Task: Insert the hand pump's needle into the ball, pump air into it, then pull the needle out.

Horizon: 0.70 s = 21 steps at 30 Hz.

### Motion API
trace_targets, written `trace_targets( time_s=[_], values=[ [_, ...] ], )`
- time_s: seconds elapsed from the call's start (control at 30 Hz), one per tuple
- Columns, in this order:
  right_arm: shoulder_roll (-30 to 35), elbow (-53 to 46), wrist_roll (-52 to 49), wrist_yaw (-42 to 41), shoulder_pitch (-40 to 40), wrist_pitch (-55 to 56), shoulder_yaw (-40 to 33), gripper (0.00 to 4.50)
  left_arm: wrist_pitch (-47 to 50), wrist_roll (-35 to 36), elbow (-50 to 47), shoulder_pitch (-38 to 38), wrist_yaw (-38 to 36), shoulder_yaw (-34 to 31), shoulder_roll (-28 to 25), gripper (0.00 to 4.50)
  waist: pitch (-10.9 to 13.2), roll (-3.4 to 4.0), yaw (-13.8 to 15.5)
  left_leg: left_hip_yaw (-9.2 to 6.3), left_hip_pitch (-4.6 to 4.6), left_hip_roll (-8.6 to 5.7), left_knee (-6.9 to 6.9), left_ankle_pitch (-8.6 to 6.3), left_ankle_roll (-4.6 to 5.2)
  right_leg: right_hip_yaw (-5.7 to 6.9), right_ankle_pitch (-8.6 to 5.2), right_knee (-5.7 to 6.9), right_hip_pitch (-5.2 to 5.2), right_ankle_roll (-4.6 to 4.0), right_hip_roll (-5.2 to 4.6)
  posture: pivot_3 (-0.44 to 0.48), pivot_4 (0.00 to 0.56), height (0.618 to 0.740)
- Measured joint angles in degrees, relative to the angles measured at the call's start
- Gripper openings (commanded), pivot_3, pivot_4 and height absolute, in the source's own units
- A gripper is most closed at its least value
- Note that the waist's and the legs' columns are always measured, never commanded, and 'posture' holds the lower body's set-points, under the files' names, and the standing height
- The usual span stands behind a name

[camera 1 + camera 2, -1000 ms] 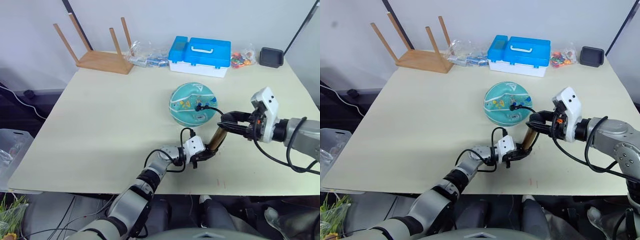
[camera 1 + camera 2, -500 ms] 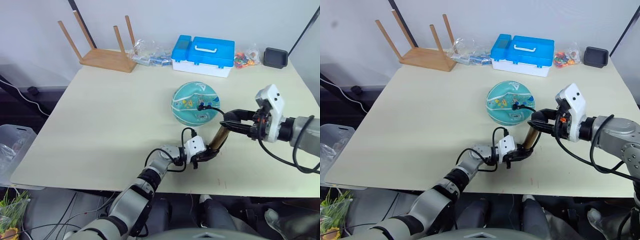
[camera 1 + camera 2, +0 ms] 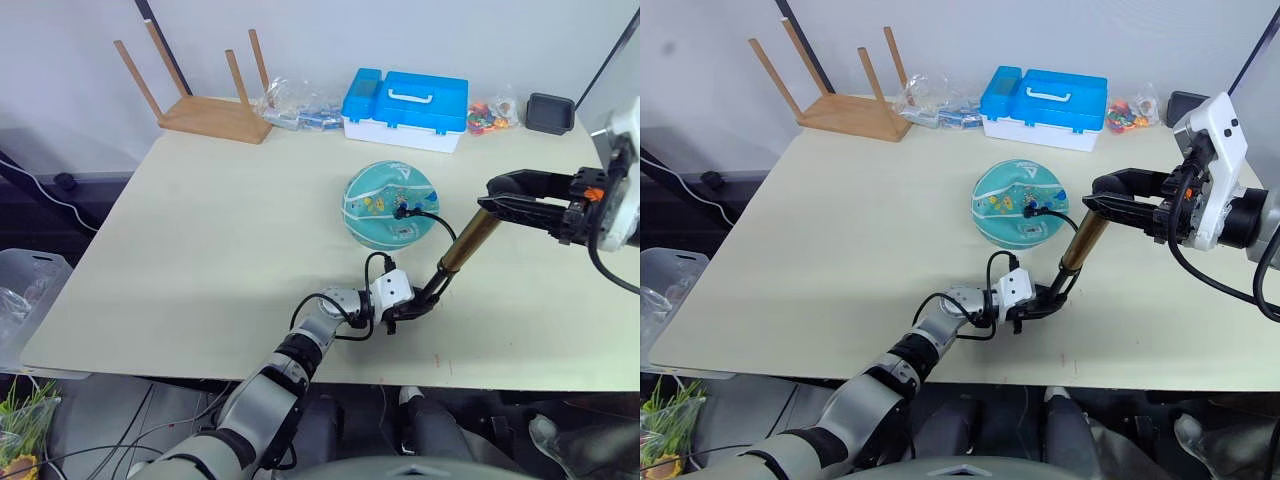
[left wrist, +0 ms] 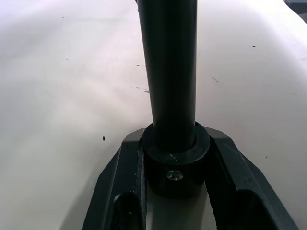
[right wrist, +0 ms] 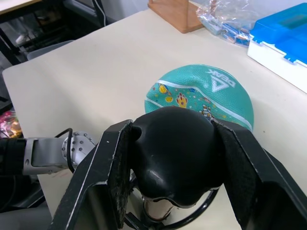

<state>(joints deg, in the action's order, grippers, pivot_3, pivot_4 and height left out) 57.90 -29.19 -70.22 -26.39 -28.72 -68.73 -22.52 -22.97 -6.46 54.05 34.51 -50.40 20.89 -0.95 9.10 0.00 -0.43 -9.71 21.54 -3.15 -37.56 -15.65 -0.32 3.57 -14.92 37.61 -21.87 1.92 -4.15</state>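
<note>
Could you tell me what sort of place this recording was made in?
Probably an indoor lab or workshop set up for robot trials: a plain table against a bare wall, an upturned wooden stool and a blue plastic case along its far edge, and loose cables beside it.

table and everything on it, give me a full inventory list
table: one, cream, under everything
ball: one, teal with cartoon prints, table centre
hand pump: one, bronze-gold, tilted beside the ball, hose running to the ball
needle: one, black fitting, at the ball's surface
toolbox: one, blue and white, far edge
stool: one, wooden, upturned, far left corner
plastic bags: clear, beside the toolbox
black tray: one, far right corner
left gripper: shut on the pump's base
right gripper: shut on the pump's handle
</note>
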Motion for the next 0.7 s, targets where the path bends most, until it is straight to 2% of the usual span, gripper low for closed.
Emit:
trace_targets(
  time_s=[0.1,0.13,0.27,0.3,0.33,0.4,0.57,0.7],
  values=[
    [-3.59,-1.29,2.91,0.80,3.29,4.00,2.59,2.05,0.02,-0.04,0.44,-0.18,0.36,-0.05,-0.42,1.12,-0.26,-0.48,-0.15,0.03,-0.27,0.08,0.05,0.00,0.00,-0.05,-0.12,0.04,0.16,0.12,0.08,0.000,0.150,0.740],
    [-5.76,-1.98,5.97,1.36,5.97,6.73,5.68,2.05,0.06,-0.05,0.68,-0.27,0.73,-0.10,-0.43,1.12,-0.26,-0.55,-0.14,0.19,-0.44,0.09,0.06,0.00,0.01,-0.21,-0.15,0.10,0.21,0.17,0.08,0.000,0.150,0.740],
    [-7.63,-2.23,10.73,1.24,10.45,10.68,10.24,2.05,0.11,-0.11,0.73,-0.28,0.90,-0.13,-0.77,1.12,-0.39,-0.73,-0.29,0.73,-0.80,0.23,0.16,-0.01,0.02,-0.67,-0.19,0.13,0.29,0.24,0.16,0.000,0.150,0.740],
    [-8.95,-1.74,13.33,0.70,12.13,13.26,12.67,2.05,0.22,-0.12,0.75,-0.44,0.91,-0.13,-0.89,1.12,-0.42,-0.77,-0.31,0.77,-0.82,0.23,0.18,-0.01,0.02,-0.71,-0.19,0.12,0.29,0.25,0.16,0.000,0.150,0.740],
    [-12.22,-0.48,19.37,0.23,15.66,18.96,18.83,2.05,0.38,-0.11,0.56,-1.17,1.07,-0.16,-1.25,1.12,-1.00,-1.34,-0.36,0.90,-0.98,0.30,0.36,-0.02,0.02,-0.87,-0.20,0.10,0.30,0.25,0.25,0.000,0.150,0.740],
    [-12.95,0.04,22.73,-0.66,16.61,22.13,21.91,2.05,0.52,-0.13,0.27,-1.33,1.34,-0.15,-1.31,1.12,-1.09,-1.42,-0.40,1.05,-1.06,0.32,0.36,-0.02,0.02,-1.08,-0.20,0.10,0.31,0.27,0.27,0.000,0.150,0.740],
    [-15.35,1.22,28.25,-3.07,18.02,28.36,25.29,2.05,1.45,-0.38,-0.68,-2.46,2.09,-0.09,-1.88,1.12,-1.55,-2.07,-0.53,1.32,-1.79,0.49,0.71,-0.09,0.07,-1.62,-0.23,0.02,0.69,0.31,0.32,0.000,0.150,0.740],
    [-16.12,1.48,29.13,-4.47,18.76,29.43,24.41,2.05,1.57,-0.41,-1.61,-3.09,2.17,-0.06,-2.16,1.12,-1.64,-2.08,-0.46,1.46,-1.81,0.75,0.95,-0.09,0.06,-1.81,-0.23,-0.03,0.67,0.30,0.47,0.000,0.150,0.740]
  ],
)
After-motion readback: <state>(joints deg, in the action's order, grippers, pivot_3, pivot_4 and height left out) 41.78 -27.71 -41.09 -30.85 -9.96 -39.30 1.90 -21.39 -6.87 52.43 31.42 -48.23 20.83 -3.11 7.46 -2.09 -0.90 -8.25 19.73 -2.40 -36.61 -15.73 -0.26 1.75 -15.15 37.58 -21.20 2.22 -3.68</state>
